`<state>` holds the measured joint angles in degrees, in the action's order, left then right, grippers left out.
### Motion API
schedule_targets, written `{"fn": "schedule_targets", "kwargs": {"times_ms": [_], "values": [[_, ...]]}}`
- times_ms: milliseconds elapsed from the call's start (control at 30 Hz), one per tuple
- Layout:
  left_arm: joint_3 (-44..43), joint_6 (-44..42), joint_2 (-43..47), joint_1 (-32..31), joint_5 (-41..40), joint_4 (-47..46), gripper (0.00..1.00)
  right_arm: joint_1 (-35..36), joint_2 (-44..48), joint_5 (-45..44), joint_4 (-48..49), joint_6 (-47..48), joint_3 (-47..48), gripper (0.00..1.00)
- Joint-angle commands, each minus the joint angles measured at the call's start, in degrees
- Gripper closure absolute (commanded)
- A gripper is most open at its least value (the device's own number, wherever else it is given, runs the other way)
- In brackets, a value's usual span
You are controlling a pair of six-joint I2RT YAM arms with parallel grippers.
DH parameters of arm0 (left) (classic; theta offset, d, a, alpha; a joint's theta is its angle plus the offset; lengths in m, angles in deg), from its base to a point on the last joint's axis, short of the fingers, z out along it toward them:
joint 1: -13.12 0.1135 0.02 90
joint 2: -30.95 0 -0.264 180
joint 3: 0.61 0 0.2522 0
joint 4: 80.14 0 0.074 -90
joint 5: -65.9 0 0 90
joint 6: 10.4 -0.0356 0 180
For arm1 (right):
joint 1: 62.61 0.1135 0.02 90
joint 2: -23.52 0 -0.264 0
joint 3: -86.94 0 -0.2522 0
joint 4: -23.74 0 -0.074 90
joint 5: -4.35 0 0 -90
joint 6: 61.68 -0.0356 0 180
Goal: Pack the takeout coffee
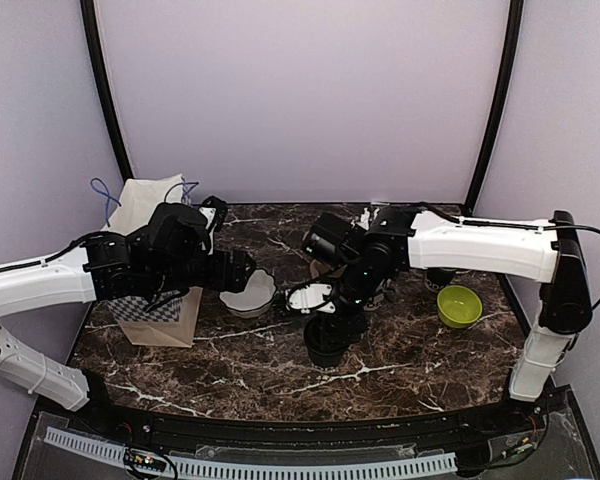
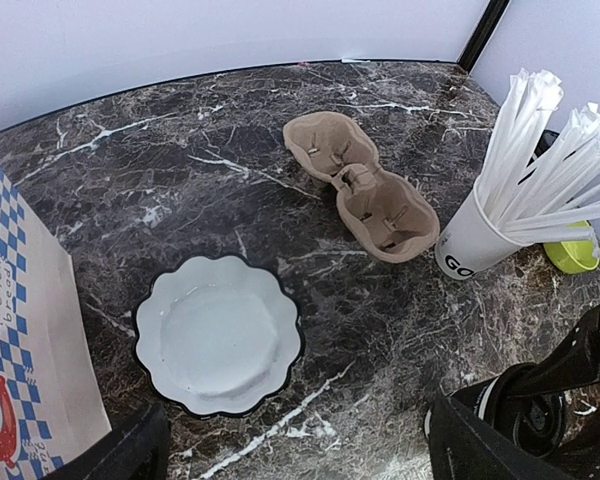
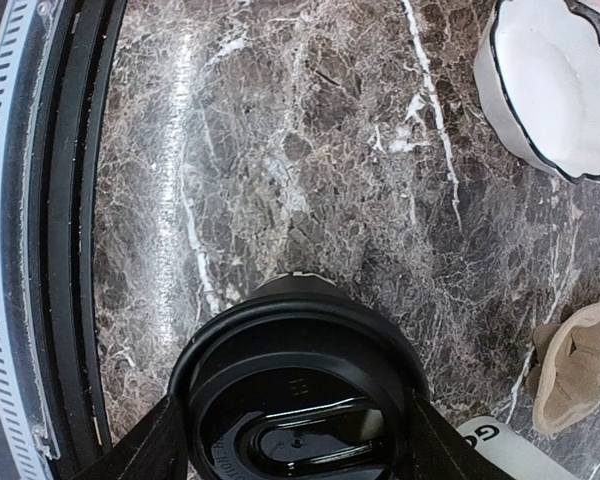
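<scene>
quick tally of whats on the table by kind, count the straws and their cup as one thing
black lidded coffee cup: 2 in view
white paper cup of straws: 1
white scalloped bowl: 1
lime-green bowl: 1
cardboard cup carrier: 1
blue-checked paper bag: 1
total: 7

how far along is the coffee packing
Done: nothing packed; the cardboard cup carrier lies empty. In hand: the right gripper straddles one lidded black cup, grip unclear; the left gripper is open and empty. Left: probably seating that cup in the carrier, then the rest.
</scene>
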<state>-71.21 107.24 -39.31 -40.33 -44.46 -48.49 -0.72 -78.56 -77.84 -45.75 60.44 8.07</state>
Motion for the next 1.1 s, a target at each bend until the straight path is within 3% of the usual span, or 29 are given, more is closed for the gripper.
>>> {"fn": "schedule_targets", "kwargs": {"times_ms": [0, 233, 467, 867, 1067], "values": [[0.3, -0.9, 1.0, 0.5, 0.5, -1.3, 0.08, 0.5, 1.4, 2.1, -2.5, -0.5, 1.4, 0.39], [-1.1, -1.7, 0.0, 0.7, 0.9, -0.7, 0.08, 0.4, 6.8, 8.6, -8.6, 1.6, 2.1, 0.39], [-4.8, -4.3, -1.4, 1.1, -0.1, 1.1, 0.08, -2.6, 16.4, 7.6, -10.5, 4.4, -8.3, 0.38], [-10.2, -7.9, -5.9, 1.7, -0.2, 1.9, 0.07, -21.4, 31.0, 3.4, -11.3, 7.6, -24.2, 0.37], [-12.0, -10.3, -7.3, 2.4, -0.8, 2.8, 0.07, -32.3, 33.9, 3.0, -13.6, 9.1, -26.6, 0.37]]}}
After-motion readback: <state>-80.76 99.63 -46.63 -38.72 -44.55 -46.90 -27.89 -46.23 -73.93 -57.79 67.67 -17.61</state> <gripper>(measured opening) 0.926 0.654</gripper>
